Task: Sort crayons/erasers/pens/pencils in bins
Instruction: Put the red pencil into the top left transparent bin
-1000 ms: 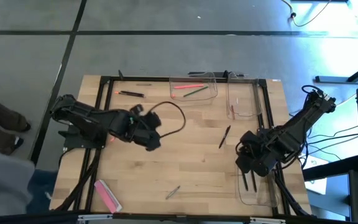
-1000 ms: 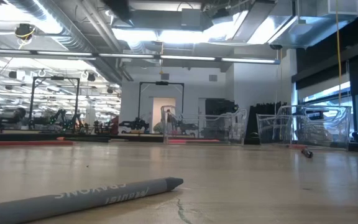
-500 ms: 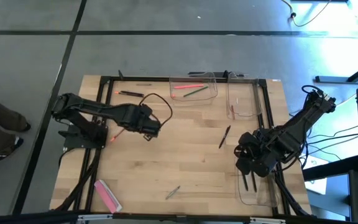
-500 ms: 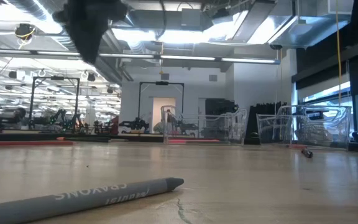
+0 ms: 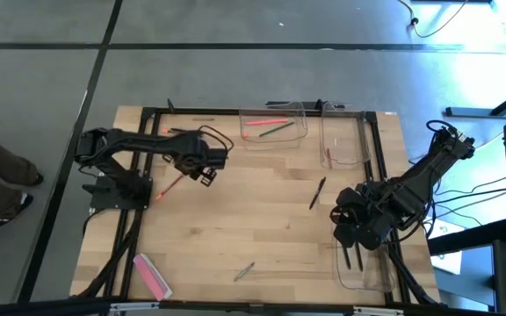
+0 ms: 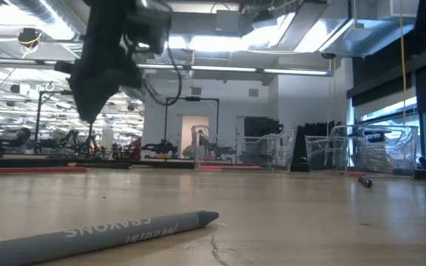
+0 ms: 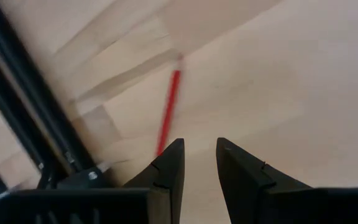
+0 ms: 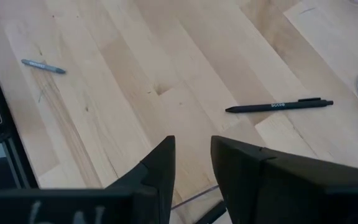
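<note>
Both jaws stand a little apart and empty, some sticks already lie in the bins [image 5: 275,125], but the pink eraser [image 5: 151,275] waits at seven o'clock on the table [image 5: 262,219].

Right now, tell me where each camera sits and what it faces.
High view: overhead, looking down on the table, both arms, bins.
Low view: at tabletop height, facing the room; grey crayon close, left arm above.
Left wrist view: past the open left gripper at a red stick.
Right wrist view: past the right gripper at a black pen.
Shared: high view shows that pen too.
</note>
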